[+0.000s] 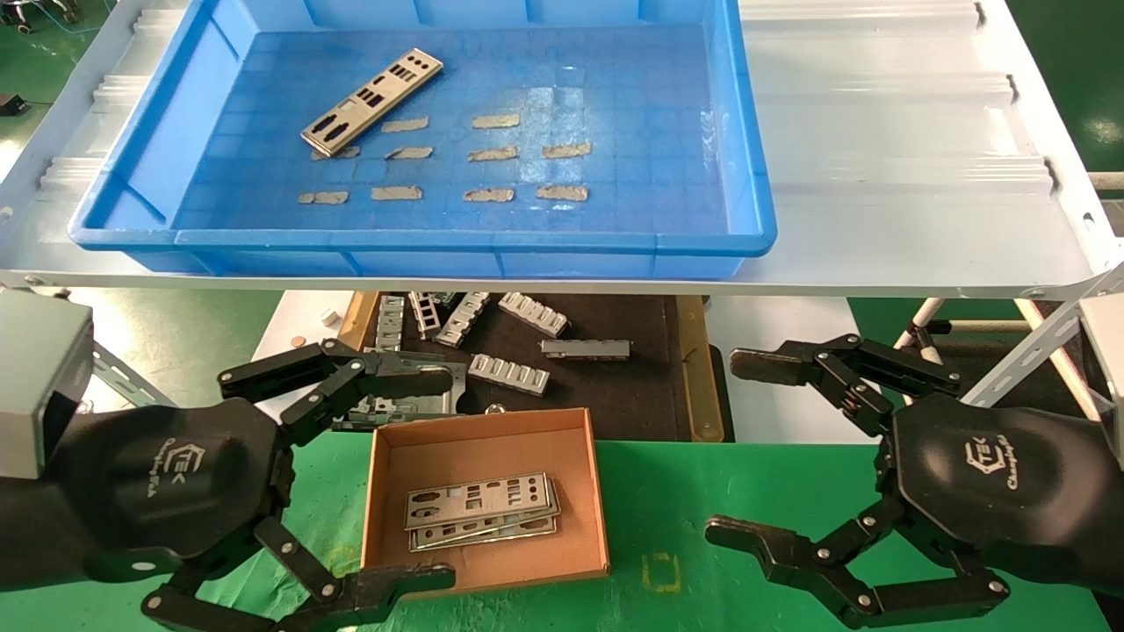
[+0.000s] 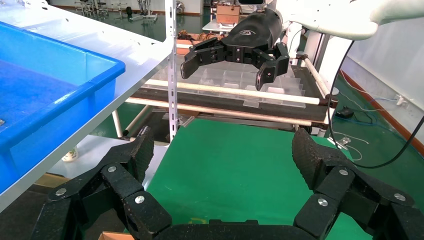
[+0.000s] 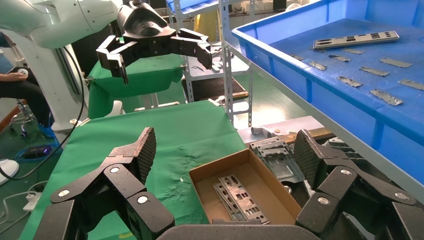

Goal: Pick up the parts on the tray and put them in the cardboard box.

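One silver-grey plate (image 1: pixel 373 101) with punched cut-outs lies at an angle at the far left of the blue tray (image 1: pixel 755 237); it also shows in the right wrist view (image 3: pixel 356 39). The cardboard box (image 1: pixel 378 509) sits on the green cloth below, holding a stack of plates (image 1: pixel 481 512), also seen in the right wrist view (image 3: pixel 239 197). My left gripper (image 1: pixel 378 478) is open and empty, low, just left of the box. My right gripper (image 1: pixel 746 448) is open and empty, low, to the right of the box.
Grey tape-like patches (image 1: pixel 492 154) dot the tray floor. The tray rests on a white corrugated shelf (image 1: pixel 922 175) above the table. Ridged grey brackets (image 1: pixel 509 373) lie on a dark mat (image 1: pixel 650 395) behind the box. Shelf legs (image 1: pixel 1019 351) stand at the right.
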Robot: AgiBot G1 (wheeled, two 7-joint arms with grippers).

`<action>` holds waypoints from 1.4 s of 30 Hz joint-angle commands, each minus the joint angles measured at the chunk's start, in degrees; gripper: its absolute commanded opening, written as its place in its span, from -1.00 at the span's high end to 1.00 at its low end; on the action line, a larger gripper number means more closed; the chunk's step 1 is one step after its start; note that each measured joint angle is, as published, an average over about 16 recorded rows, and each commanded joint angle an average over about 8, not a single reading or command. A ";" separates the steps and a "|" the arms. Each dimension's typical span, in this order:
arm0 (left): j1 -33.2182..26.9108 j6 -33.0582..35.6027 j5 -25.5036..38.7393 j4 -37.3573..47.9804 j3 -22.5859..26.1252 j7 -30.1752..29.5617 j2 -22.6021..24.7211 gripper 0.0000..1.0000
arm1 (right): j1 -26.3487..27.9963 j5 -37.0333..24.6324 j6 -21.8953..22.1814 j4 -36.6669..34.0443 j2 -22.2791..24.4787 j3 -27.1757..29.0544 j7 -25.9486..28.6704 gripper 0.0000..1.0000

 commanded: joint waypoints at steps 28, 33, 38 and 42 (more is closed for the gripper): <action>-0.02 -0.01 0.01 0.03 0.05 0.01 0.01 -1.00 | 0.00 0.00 0.00 0.00 0.00 0.00 0.00 -1.00; -0.02 -0.01 0.01 0.03 0.05 0.01 0.01 -1.00 | 0.00 0.00 0.00 0.00 0.00 0.00 0.00 -1.00; -0.02 -0.01 0.01 0.03 0.05 0.01 0.01 -1.00 | 0.00 0.00 0.00 0.00 0.00 0.00 0.00 -1.00; -0.02 -0.01 0.01 0.03 0.05 0.01 0.01 -1.00 | 0.00 0.00 0.00 0.00 0.00 0.00 0.00 -1.00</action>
